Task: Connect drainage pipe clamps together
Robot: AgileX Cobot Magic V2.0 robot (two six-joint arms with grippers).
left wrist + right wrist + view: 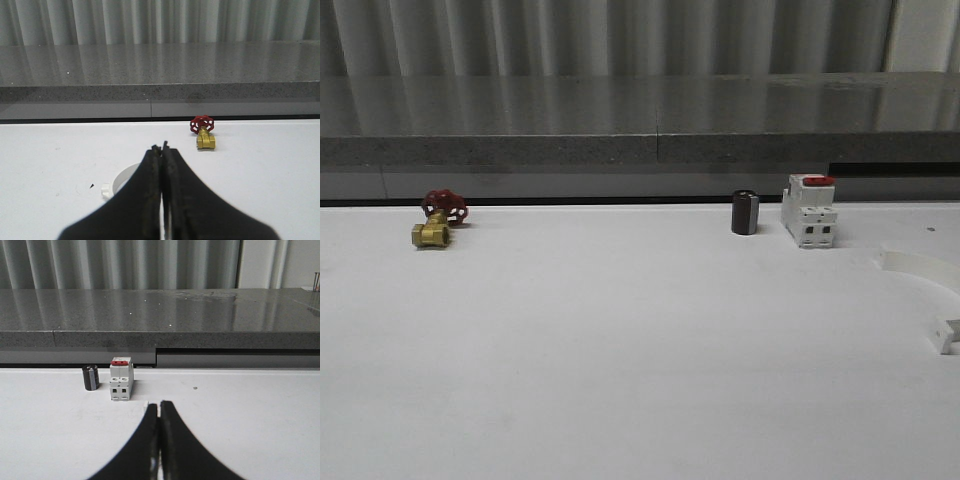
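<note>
One white curved clamp half (925,285)

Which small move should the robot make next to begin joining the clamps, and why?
Probably open the left claw: its jaws are shut and empty, and a white plastic semicircular clamp half lies on the table just beyond its tips. The other white half-ring lies apart, at the right edge.

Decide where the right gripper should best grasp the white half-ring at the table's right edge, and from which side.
Probably from above, pinching the thin curved band at mid-arc, one finger inside the curve and one outside. It lies flat on the table, so its wall suits a pinch; the tab end is small. The right gripper must open first.
</note>
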